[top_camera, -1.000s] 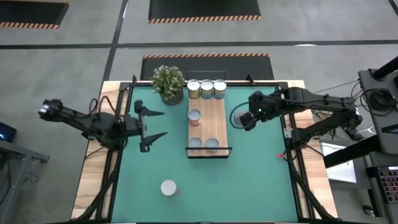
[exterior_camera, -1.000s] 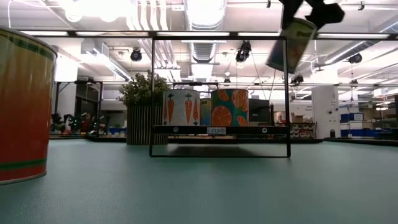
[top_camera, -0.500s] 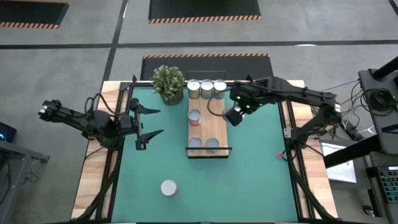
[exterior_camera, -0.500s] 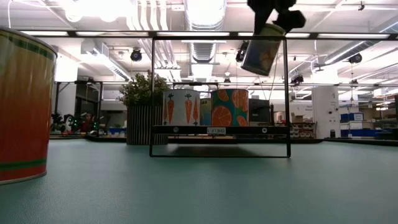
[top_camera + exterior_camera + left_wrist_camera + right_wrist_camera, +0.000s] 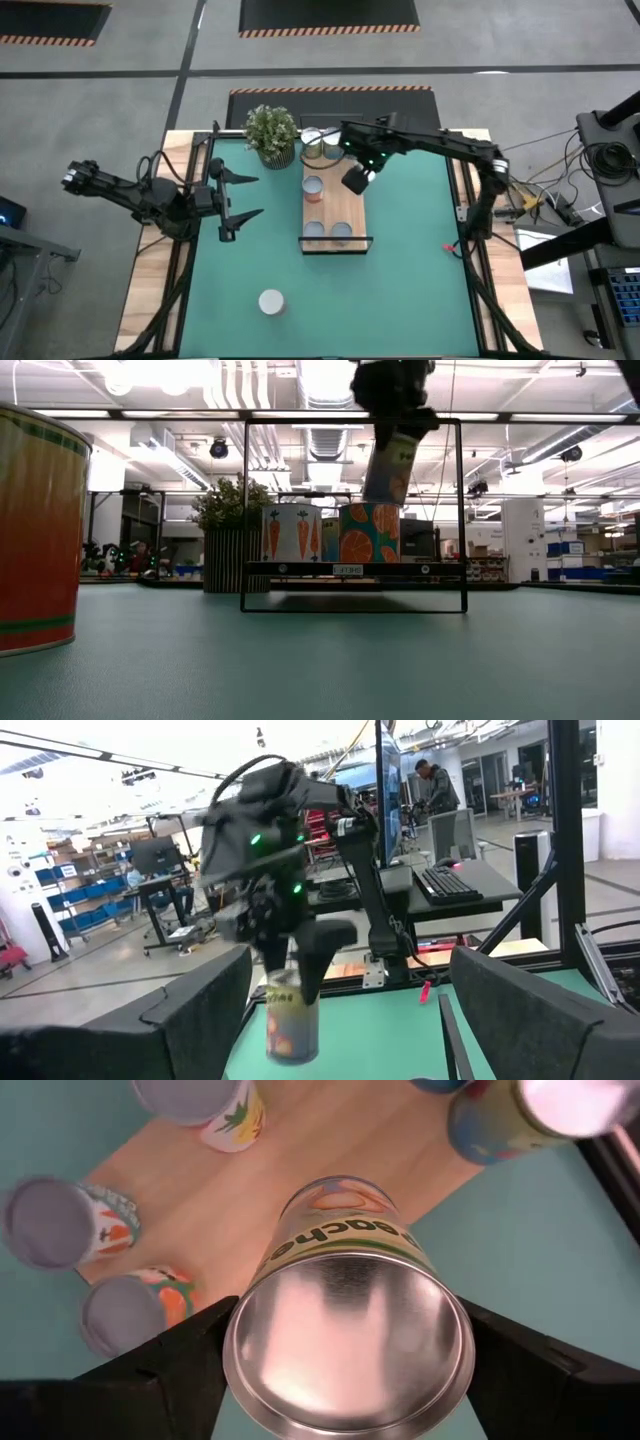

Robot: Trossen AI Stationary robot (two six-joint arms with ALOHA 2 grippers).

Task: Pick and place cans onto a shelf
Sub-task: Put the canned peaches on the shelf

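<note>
My right gripper (image 5: 355, 180) is shut on a can with a peach label (image 5: 345, 1255), held tilted above the far half of the wooden shelf (image 5: 345, 205). It also shows in the low view (image 5: 390, 465). Cans stand on the shelf: one midway along its left side (image 5: 313, 188) and two at its near end (image 5: 314, 232) (image 5: 342, 232). More cans (image 5: 312, 140) stand on the shelf's far end, partly hidden by the arm. One can (image 5: 271, 301) stands alone on the green mat near the front. My left gripper (image 5: 240, 200) waits open left of the shelf. My right gripper pinches the can's round side just below its silvery upper rim (image 5: 240, 1350), one finger (image 5: 170, 1370) on each side. The fingers come from above, slanting down. The can hangs tilted below them, lifted clear of the shelf board.
A potted green plant (image 5: 271, 133) stands at the far edge, left of the shelf. The shelf's black wire frame (image 5: 350, 422) rises at its near end. The green mat (image 5: 410, 280) lies bare to the right and front of the shelf.
My right gripper has carried the can toward the table's left edge, from beside the shelf's right side to above the shelf board, sinking a little. The can has stayed tilted and lifted clear.
</note>
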